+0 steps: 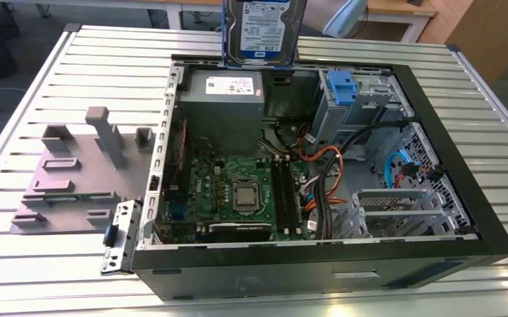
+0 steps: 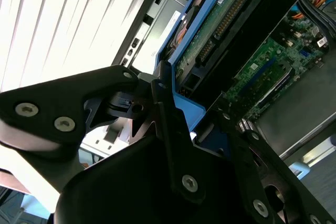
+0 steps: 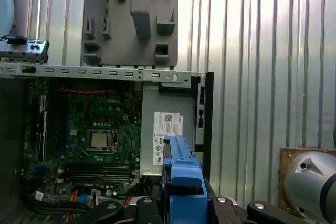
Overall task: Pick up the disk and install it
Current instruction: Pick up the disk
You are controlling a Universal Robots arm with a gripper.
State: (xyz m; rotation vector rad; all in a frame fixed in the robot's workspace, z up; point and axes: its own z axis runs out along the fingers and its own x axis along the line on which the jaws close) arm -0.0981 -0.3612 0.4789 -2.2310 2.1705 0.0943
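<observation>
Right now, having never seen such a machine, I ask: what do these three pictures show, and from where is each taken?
One robot arm works here. The exterior view, from a camera off the arm, shows an open computer case lying on a slatted metal table, with a grey fixture plate beside it on that view's left. The two wrist views come from cameras riding on the arm. Its end effector is closed on the blue frame of the disk, holding it upright over one edge of the case.

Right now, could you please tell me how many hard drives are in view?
1: the disk, upright in the gripper above the power supply end of the case. The drive bay may hide another.
</observation>
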